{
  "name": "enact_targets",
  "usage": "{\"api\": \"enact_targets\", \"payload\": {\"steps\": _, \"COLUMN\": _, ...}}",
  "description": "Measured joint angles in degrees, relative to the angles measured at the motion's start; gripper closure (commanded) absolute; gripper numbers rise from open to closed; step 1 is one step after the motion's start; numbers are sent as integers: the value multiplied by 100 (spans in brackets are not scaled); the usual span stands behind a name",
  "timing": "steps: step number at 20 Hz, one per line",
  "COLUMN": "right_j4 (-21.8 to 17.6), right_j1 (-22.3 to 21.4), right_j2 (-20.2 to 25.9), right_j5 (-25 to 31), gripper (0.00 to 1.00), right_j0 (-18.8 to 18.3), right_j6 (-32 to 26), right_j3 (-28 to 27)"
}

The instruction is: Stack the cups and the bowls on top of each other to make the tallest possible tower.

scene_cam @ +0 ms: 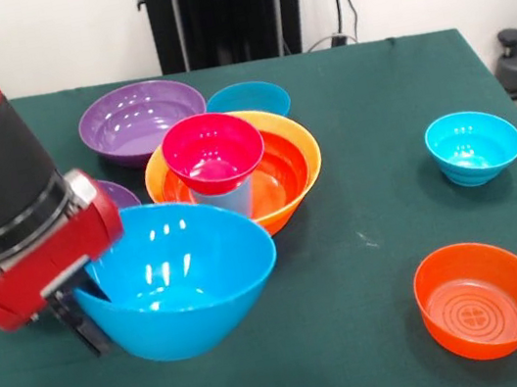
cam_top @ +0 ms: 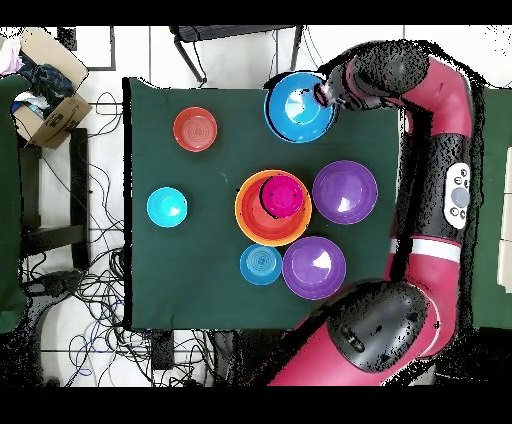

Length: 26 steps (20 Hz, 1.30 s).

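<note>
Holding: fingers (scene_cam: 88,316) pinch the rim of a large glossy blue plastic bowl (scene_cam: 178,276), tilted.
Behind fingers: magenta bowl (scene_cam: 212,148) on light blue tumbler (scene_cam: 223,200) inside orange bowl (scene_cam: 284,154).

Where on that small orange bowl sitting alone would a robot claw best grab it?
Probably the rim. The small orange bowl stands upright with its mouth open and nothing beside it, so the gripper could come straight down, one finger inside the wall and one outside. Its rounded, glossy sides look too wide and slippery to pinch across.
</note>
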Motion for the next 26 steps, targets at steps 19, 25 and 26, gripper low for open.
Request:
{"api": "enact_targets", "payload": {"steps": 19, "right_j4": 604, "right_j1": -1243, "right_j2": -192, "right_j5": 153, "gripper": 100, "right_j0": -320, "right_j6": 0, "right_j3": 1690}}
{"api": "enact_targets", "payload": {"steps": 25, "right_j4": 665, "right_j1": -1537, "right_j2": -196, "right_j5": 151, "gripper": 100, "right_j0": -483, "right_j6": 0, "right_j3": 2350}}
{"api": "enact_targets", "payload": {"steps": 26, "right_j4": 671, "right_j1": -1568, "right_j2": -196, "right_j5": 150, "gripper": 100, "right_j0": -502, "right_j6": 0, "right_j3": 2425}}
